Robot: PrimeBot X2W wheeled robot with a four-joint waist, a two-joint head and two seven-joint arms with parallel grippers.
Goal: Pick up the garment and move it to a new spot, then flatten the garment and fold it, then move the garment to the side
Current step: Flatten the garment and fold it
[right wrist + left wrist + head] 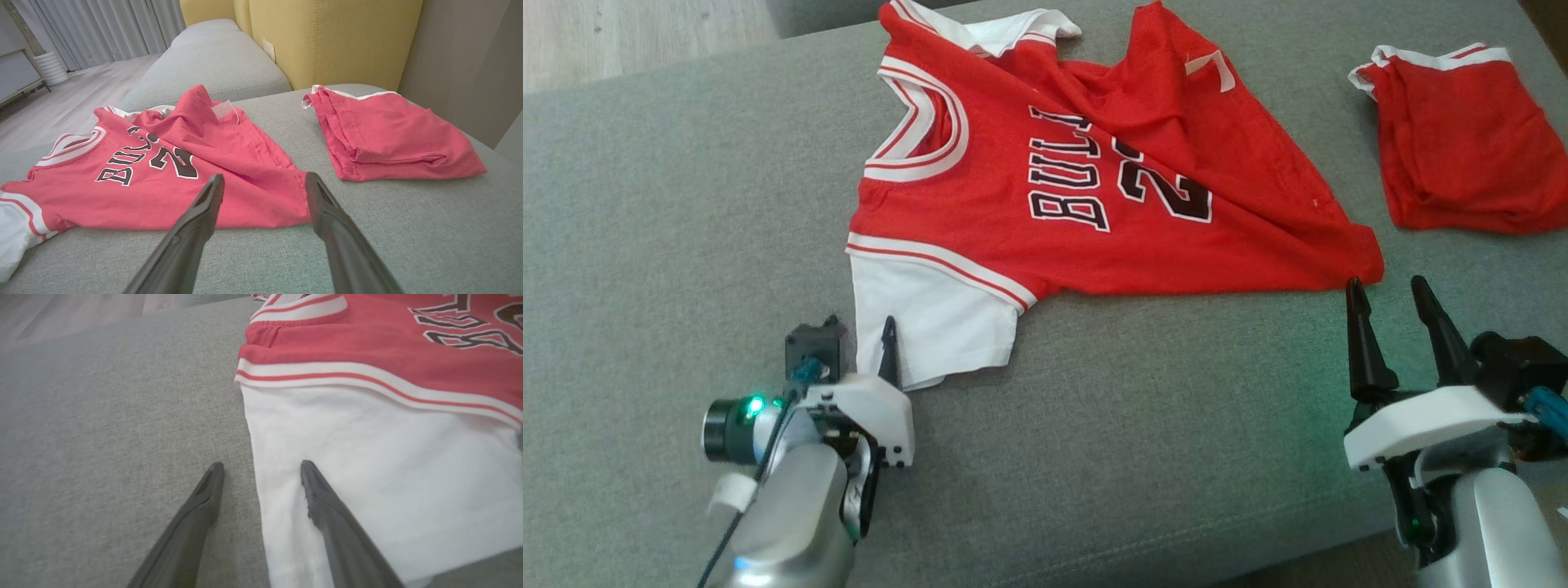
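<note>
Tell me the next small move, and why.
Probably close both grippers on the jersey: the open left gripper straddles the white sleeve edge, the open right gripper points at the hem corner, and nothing is gripped yet.

Only readable text is the black, white-outlined print on the jersey [1013, 253]. Head view: lettering [1066, 184] reads "BUL", with the next letter cut off by a fold. Number [1168, 192] beside it reads "2", second digit half buried in the fold. Right wrist view gives the same. Left wrist view: letters cropped, illegible. White tag [1213, 69] on the folded-over part: too small to read.
</note>
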